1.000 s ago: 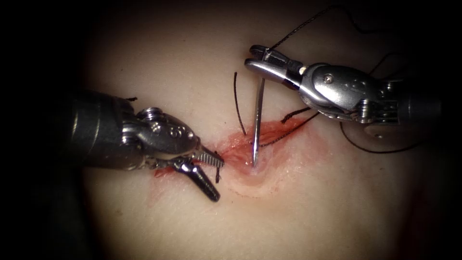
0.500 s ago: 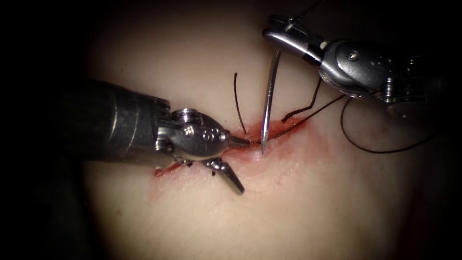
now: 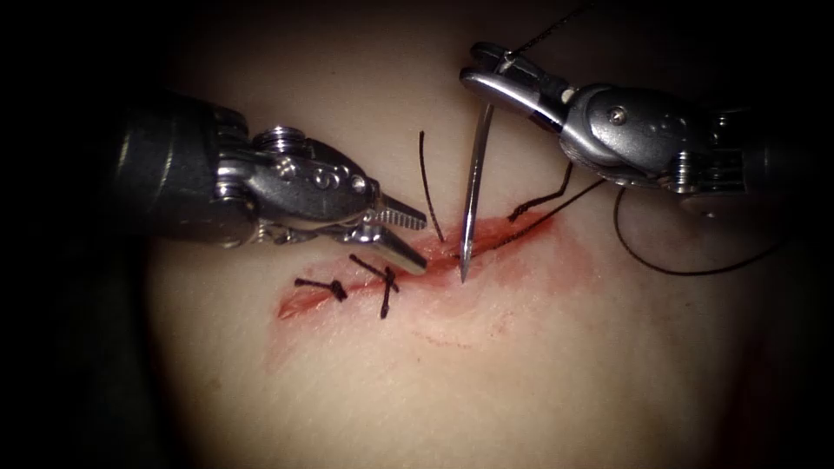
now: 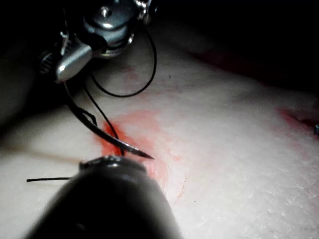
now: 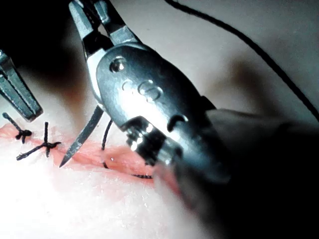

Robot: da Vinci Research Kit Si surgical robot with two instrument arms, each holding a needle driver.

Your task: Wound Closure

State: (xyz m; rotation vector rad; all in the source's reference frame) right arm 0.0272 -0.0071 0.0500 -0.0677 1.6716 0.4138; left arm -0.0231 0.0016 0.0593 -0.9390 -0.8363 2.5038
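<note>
We log: right end effector [image 3: 473,76], jaws clamped on the needle [image 3: 472,195] at its thread end; needle hangs near upright, tip at the cut [image 3: 486,239], outside the tissue [image 3: 521,365]. Left end effector [image 3: 415,239], jaws parted, holding nothing, just left of the tip. Thread [image 3: 678,265] trails right. Two knotted stitches [image 3: 382,278] lie on the cut's left part.

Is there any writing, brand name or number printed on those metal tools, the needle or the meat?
Only a letter S can be read, on the tools.
Left tool: bare metal with screws, raised marks with an S-shaped letter.
Right tool, holding the needle near its thread end: raised marks on its body, with a legible letter S.
Tissue: no label or sign.
</note>
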